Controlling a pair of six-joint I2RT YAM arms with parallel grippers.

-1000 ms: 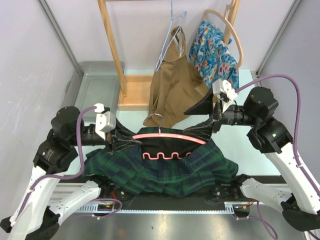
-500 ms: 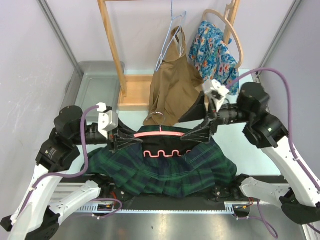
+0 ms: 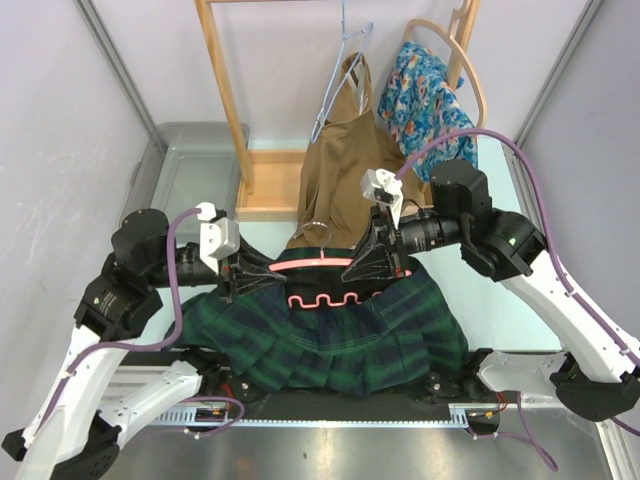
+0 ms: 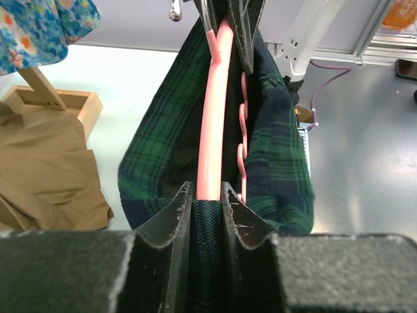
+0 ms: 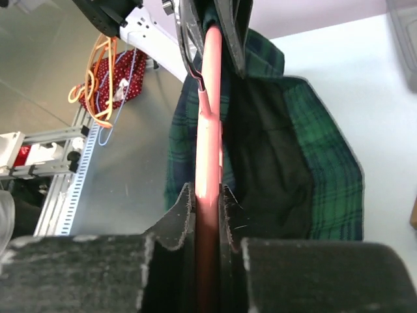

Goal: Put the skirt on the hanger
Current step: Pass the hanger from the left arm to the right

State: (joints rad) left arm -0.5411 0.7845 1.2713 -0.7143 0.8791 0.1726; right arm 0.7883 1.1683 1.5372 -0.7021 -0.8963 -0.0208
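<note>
Skirt (image 3: pixel 330 335) hanging on the hanger (image 3: pixel 310 266).
My right claw (image 3: pixel 358 268), shifted inward, is now clamping the hanger; left claw (image 3: pixel 248 275) is pinching hanger and skirt.

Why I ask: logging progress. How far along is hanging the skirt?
Done: the skirt waist covers the left end of the hanger. In hand: the left end effector and right end effector clamp the hanger. Left: apparently, seating the waist's right side on it.

Matt woven plaid cloth: skirt (image 3: pixel 330 345). Smooth pink plastic w/ slight gloss: hanger (image 3: pixel 310 266). Pale smooth wood: rack (image 3: pixel 222 90). Thin shiny metal: wire hanger (image 3: pixel 344 40). Grey matt plastic: bin (image 3: pixel 195 175). Matt cloth also: tan garment (image 3: pixel 345 170) & floral garment (image 3: pixel 425 100).
</note>
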